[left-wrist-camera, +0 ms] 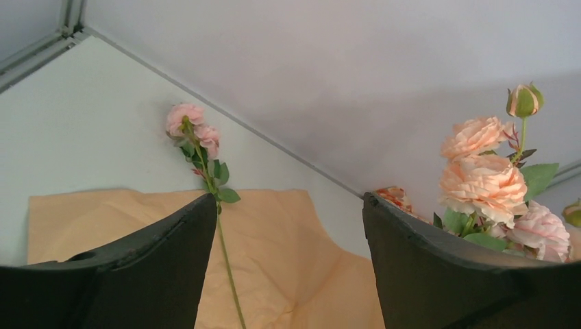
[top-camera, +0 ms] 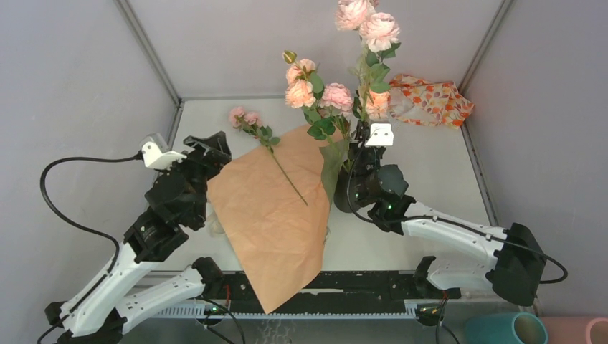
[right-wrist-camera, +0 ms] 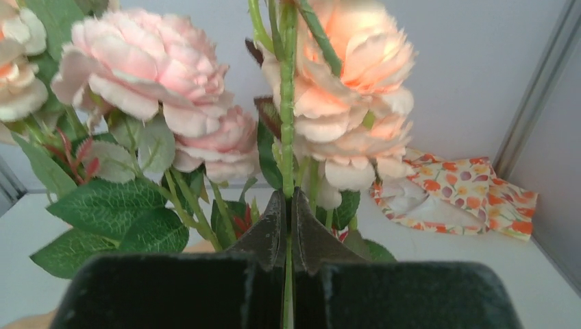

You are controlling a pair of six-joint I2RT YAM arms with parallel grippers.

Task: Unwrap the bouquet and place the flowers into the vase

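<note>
The orange-brown wrap paper (top-camera: 272, 215) lies spread flat on the table, and a strip of sage-green paper (top-camera: 333, 161) stands at its right edge. One loose rose stem (top-camera: 287, 175) rests on the paper, its pink blossoms (left-wrist-camera: 188, 120) pointing to the far left. My left gripper (top-camera: 215, 147) hovers open at the paper's left corner, nothing between its fingers (left-wrist-camera: 171, 253). Several pink and peach roses (top-camera: 315, 93) stand at the black vase (top-camera: 343, 199), which my right arm mostly hides. My right gripper (right-wrist-camera: 287, 199) is shut on a tall upright rose stem (right-wrist-camera: 287, 137) above the vase.
An orange-and-white patterned cloth (top-camera: 430, 100) lies crumpled in the far right corner. A teal cylinder (top-camera: 505, 330) and a pink cylinder (top-camera: 584, 331) stand off the table at the near right. Grey enclosure walls bound the table on three sides.
</note>
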